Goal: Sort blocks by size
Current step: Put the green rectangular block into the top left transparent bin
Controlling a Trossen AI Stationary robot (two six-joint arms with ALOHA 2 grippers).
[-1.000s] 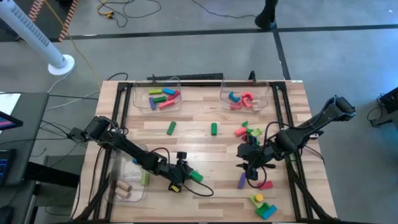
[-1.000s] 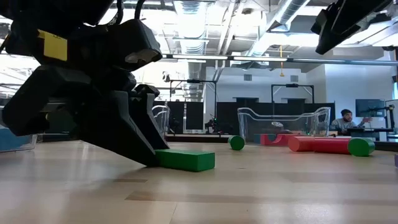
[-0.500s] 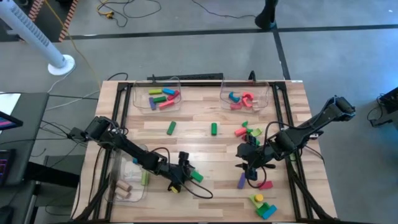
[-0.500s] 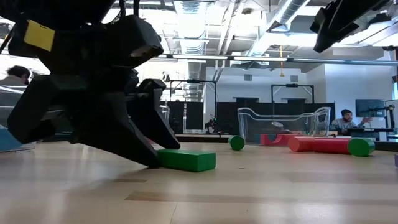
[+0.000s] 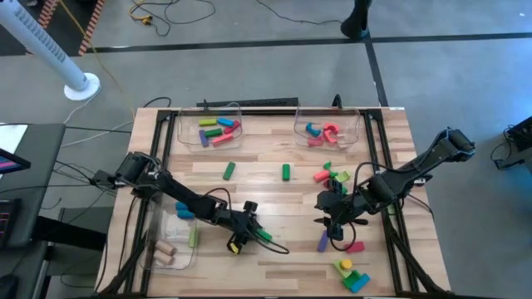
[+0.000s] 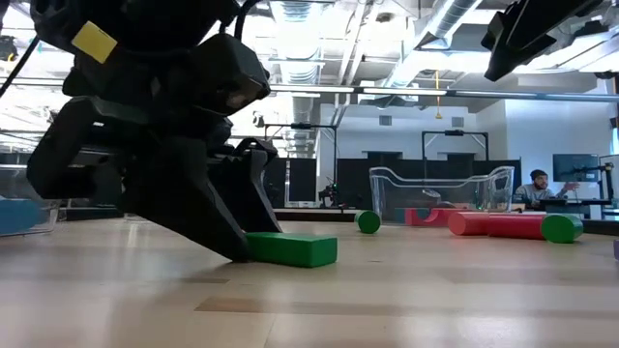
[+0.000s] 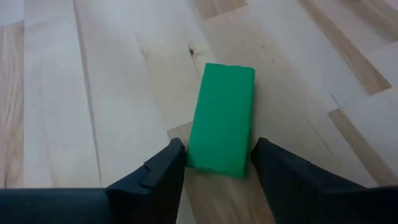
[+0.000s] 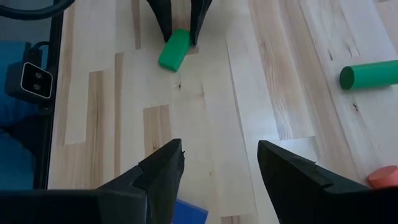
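Far clear bin (image 5: 208, 137) holds mixed bars; left tool (image 7: 217, 167) straddles the green block (image 7: 222, 118), fingers spread, block lying on the bench (image 5: 274, 195); right tool (image 8: 219, 165) is released.

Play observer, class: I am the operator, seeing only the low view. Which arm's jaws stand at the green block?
Observer: The left arm; the high view shows it reaching to the green block.
Operator: Do the jaws straddle it?
Observer: Yes; the left wrist view shows one either side of its end, block flat on the table.
Operator: And the right arm?
Observer: The right arm's jaws stand open, empty, beside a purple block.
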